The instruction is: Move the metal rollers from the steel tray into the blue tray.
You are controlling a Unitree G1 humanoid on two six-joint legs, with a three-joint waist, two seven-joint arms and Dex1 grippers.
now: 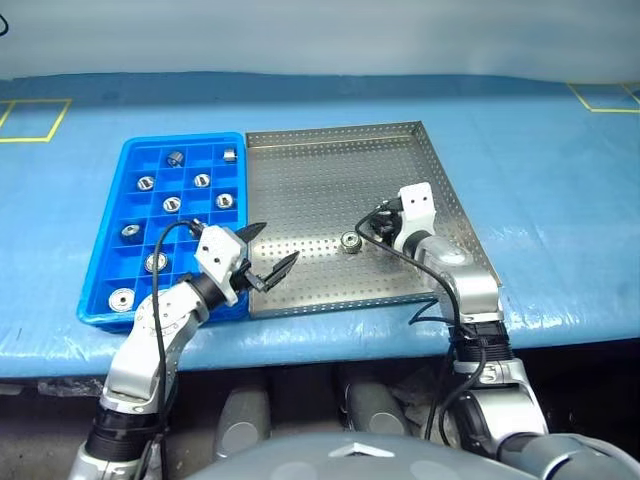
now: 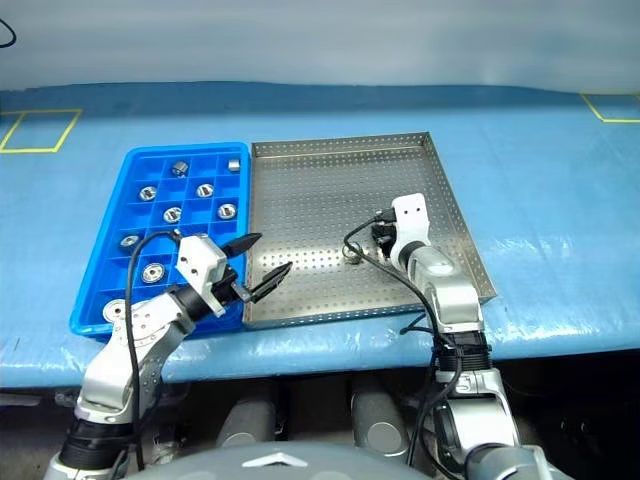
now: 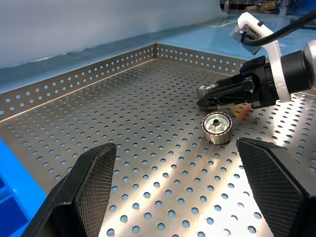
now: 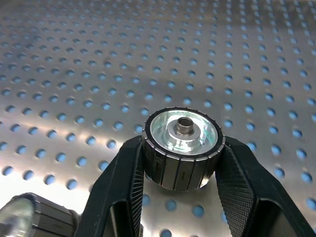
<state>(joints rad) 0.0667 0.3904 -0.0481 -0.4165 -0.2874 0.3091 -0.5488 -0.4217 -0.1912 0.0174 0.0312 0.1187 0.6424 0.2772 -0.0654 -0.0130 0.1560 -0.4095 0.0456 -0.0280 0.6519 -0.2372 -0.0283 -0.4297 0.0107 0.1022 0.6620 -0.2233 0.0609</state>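
Pick step: right pincer clamped on one of the metal rollers, seemingly lifted just off the steel tray. Another roller lies loose beside it. Next: carry left to a free cell of the blue tray. Left pincer wide, empty. Cell contents hard to read.

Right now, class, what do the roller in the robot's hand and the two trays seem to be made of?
The held roller: looks like polished metal, with a mirror-bright face and a dark ribbed rim. The steel tray: seemingly sheet metal with a dull grey brushed sheen, perforated all over, with low rims. The blue tray: probably moulded plastic, uniformly bright blue with soft-edged compartment walls.
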